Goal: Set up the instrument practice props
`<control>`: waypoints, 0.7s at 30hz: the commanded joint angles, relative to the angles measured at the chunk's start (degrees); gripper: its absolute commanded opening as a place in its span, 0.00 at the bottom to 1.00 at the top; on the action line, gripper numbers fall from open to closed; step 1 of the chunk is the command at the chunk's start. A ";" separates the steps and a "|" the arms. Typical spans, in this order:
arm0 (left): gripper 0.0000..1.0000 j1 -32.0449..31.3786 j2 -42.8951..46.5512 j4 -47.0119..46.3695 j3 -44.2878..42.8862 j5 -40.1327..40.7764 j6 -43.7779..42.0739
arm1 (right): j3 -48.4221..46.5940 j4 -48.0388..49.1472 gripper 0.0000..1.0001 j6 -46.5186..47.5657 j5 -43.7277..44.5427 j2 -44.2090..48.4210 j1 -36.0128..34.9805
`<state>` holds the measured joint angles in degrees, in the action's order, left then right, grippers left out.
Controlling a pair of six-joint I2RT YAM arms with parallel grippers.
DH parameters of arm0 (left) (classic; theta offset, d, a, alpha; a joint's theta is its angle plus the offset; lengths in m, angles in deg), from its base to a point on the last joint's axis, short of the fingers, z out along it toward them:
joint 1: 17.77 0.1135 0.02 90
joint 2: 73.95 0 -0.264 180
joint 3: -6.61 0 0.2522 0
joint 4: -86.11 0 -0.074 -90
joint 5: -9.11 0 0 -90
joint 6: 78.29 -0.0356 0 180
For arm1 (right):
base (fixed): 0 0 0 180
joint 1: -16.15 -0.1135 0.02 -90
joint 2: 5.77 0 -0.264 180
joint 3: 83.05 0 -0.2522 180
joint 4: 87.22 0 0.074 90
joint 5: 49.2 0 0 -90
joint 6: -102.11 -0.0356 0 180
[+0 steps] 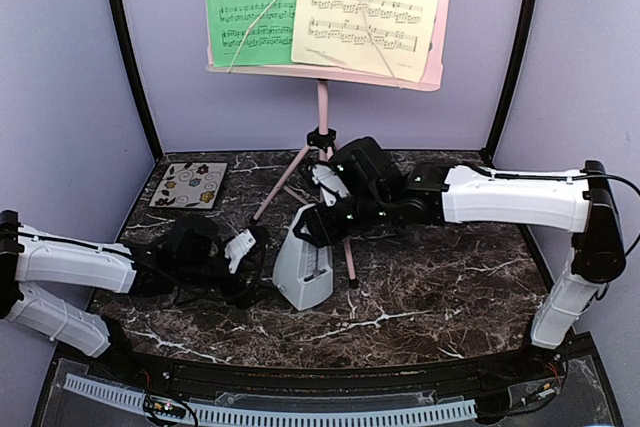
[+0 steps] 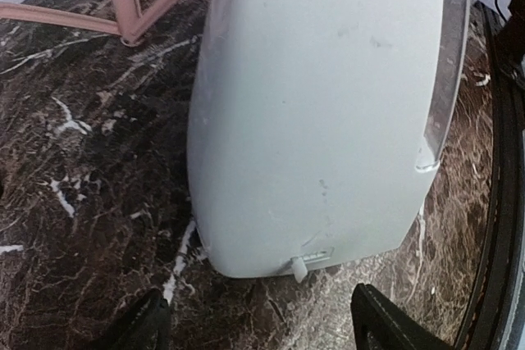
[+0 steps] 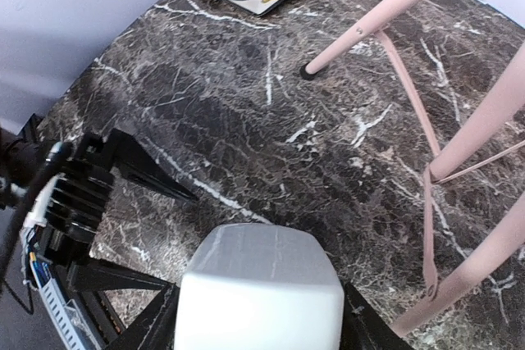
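metronome pinched at its top, music stand behind

near the front edge the left end effector [image 2: 258,305] is spread, its tips just short of the side of the metronome [image 1: 302,269]. the metronome stands upright on the marble worktop [image 1: 430,287], with the right end effector [image 3: 258,317] pinching its top from both sides. behind it the pink music stand [image 1: 322,107] rests on its tripod legs, with a green page [image 1: 250,2] and a yellow page [image 1: 370,2] side by side on its desk.
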<state>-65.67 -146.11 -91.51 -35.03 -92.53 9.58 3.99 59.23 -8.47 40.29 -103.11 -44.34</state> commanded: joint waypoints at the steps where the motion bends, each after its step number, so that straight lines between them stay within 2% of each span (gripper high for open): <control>1: 0.80 0.09 4.30 -3.65 1.83 7.30 8.77 | -6.96 4.00 0.03 -1.10 12.65 -2.01 -1.16; 4: 0.81 0.33 5.61 -4.36 2.96 10.94 14.24 | -10.91 2.04 0.08 -1.18 17.45 -5.67 -2.49; 7: 0.81 0.84 6.25 -3.71 2.71 13.50 18.41 | -14.32 0.22 0.18 -2.17 19.95 -8.54 -3.81; 11: 0.81 1.67 7.12 -3.01 2.42 14.87 22.15 | -16.82 -1.07 0.50 -3.69 17.92 -10.12 -4.87; 13: 0.81 2.32 7.57 -2.93 2.70 15.06 23.44 | -15.42 -0.08 0.62 -4.86 15.54 -9.40 -4.90; 19: 0.81 4.22 9.86 -2.82 4.36 14.47 25.64 | -10.45 3.73 0.90 -4.81 10.29 -4.25 -4.25; 21: 0.80 4.67 10.61 -2.33 4.56 14.45 26.11 | -8.22 4.54 0.92 -5.17 7.56 -1.79 -3.08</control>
<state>-61.95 -137.74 -94.17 -31.82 -78.41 33.16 -7.36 58.86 -12.80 52.57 -111.08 -49.02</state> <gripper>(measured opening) 0.806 0.895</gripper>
